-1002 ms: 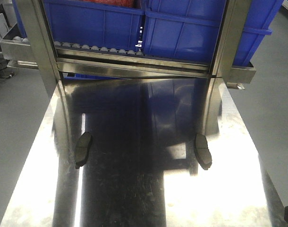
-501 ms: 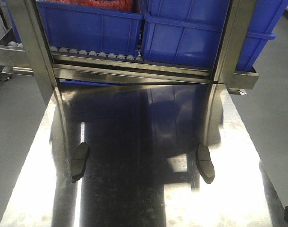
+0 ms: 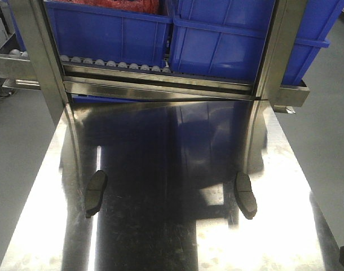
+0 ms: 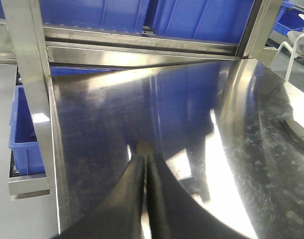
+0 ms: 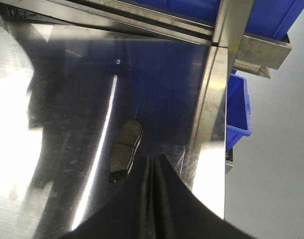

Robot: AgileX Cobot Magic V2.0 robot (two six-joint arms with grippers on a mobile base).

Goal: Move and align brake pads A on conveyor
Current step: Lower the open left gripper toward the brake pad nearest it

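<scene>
On the steel tabletop (image 3: 285, 226), in the front-facing view, two brake pads are being observed lying flat and well apart. The first brake pad (image 3: 96, 193) is lying toward the left edge of the picture, and the second brake pad (image 3: 246, 195) toward the right, each with its long side running away from the camera. Behind them, the roller rack (image 3: 121, 59) is being loaded by the blue bins (image 3: 110, 28). Neither gripper is being shown clearly in this view.

In the left wrist view, the left gripper (image 4: 143, 152) is being held high over the bare steel. Its two dark fingers are being pressed together with nothing between them. A dark curved shape is being cut off by the right border; it cannot be told whether this is a pad.

In the right wrist view, the right gripper (image 5: 153, 160) is likewise being held closed, finger against finger, with nothing clamped. The second brake pad (image 5: 126, 149) is lying just beside the fingertips, on their left, apart from them. Its grooved face is being turned upward. A lower blue bin (image 5: 239, 109) is being seen beyond the table's right edge.
</scene>
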